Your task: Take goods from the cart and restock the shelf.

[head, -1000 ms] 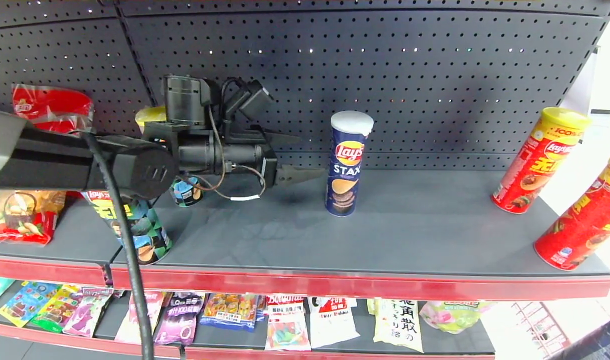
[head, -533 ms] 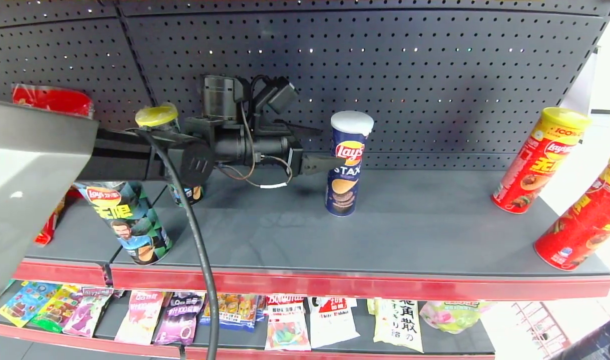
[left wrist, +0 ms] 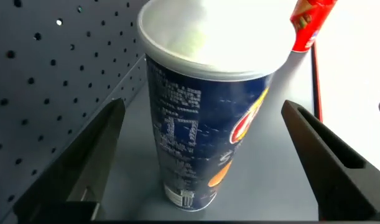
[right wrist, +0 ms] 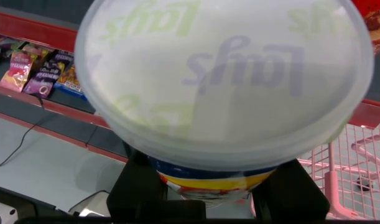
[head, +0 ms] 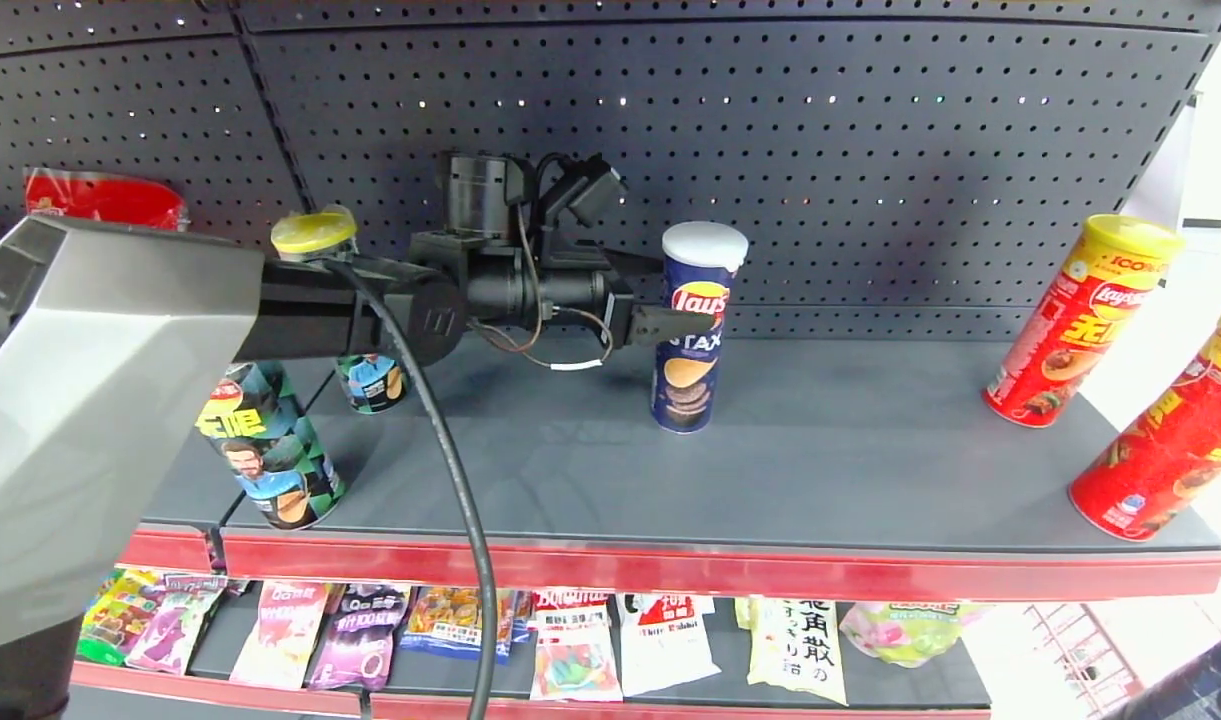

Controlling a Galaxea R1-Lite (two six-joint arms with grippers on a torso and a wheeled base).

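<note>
A blue chips can (head: pixel 692 372) with a white lid stands upright mid-shelf on the grey shelf (head: pixel 850 460). My left arm stretches in from the left. My left gripper (head: pixel 685 295) is open at the can's upper half, one finger in front and one behind. In the left wrist view the blue chips can (left wrist: pixel 202 130) stands between the spread fingers (left wrist: pixel 90 162) of the left gripper (left wrist: pixel 202 106), with gaps on both sides. My right gripper (right wrist: pixel 214 190) is shut on a second chips can (right wrist: pixel 221 81), its white lid facing the camera.
Two green-and-black cans (head: pixel 270 460) (head: pixel 370 382) stand at the shelf's left, under my arm. Two red cans (head: pixel 1080 320) (head: pixel 1165 450) lean at the right end. A red bag (head: pixel 105 200) is far left. Snack bags (head: pixel 570 650) fill the lower shelf. The pink wire cart (right wrist: pixel 357 168) is below.
My left arm has pushed rightward along the shelf. Its open fingers, which were short of the blue can, now straddle it. The blue can has not moved.
</note>
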